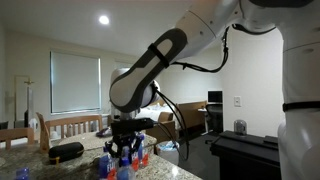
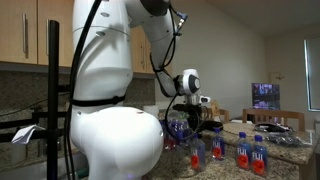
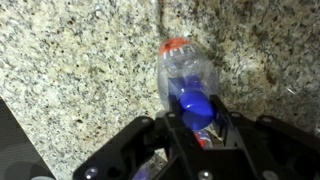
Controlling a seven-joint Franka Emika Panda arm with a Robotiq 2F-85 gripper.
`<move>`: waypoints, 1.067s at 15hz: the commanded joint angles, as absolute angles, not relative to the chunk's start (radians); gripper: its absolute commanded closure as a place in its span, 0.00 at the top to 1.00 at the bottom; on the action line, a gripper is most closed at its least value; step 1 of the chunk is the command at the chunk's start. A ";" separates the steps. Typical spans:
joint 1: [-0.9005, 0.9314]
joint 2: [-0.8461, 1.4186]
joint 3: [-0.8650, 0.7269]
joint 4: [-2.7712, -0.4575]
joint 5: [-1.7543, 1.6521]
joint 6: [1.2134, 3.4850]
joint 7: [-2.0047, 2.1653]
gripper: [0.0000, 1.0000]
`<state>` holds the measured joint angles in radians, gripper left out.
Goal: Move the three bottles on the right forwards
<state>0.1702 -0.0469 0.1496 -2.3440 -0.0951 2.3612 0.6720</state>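
Observation:
In the wrist view a small clear bottle (image 3: 184,72) with a blue cap and a red-orange label stands between my fingers over the speckled granite counter (image 3: 70,60). My gripper (image 3: 197,118) is shut on its neck just under the cap. In an exterior view the gripper (image 1: 125,148) reaches down into a cluster of bottles (image 1: 132,160) at the counter's near edge. In an exterior view the gripper (image 2: 183,126) sits at the left end of a row of several like bottles (image 2: 242,150). Whether the held bottle touches the counter cannot be told.
A flat black oval object (image 1: 67,151) lies on the counter beside the cluster. Wooden chairs (image 1: 70,127) stand behind the counter. A dark cabinet (image 1: 245,155) stands to the right. The robot's white base (image 2: 110,110) blocks much of an exterior view.

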 commanded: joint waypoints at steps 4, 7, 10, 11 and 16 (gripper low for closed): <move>0.155 -0.054 0.150 -2.365 -0.100 2.388 0.659 0.13; 0.156 -0.052 0.148 -2.366 -0.097 2.390 0.646 0.13; 0.156 -0.047 0.148 -2.364 -0.096 2.389 0.639 0.13; 0.157 -0.046 0.148 -2.364 -0.097 2.390 0.637 0.14; 0.158 -0.038 0.148 -2.360 -0.099 2.388 0.633 0.13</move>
<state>0.1699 -0.0342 0.1430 -2.3439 -0.0951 2.3616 0.6703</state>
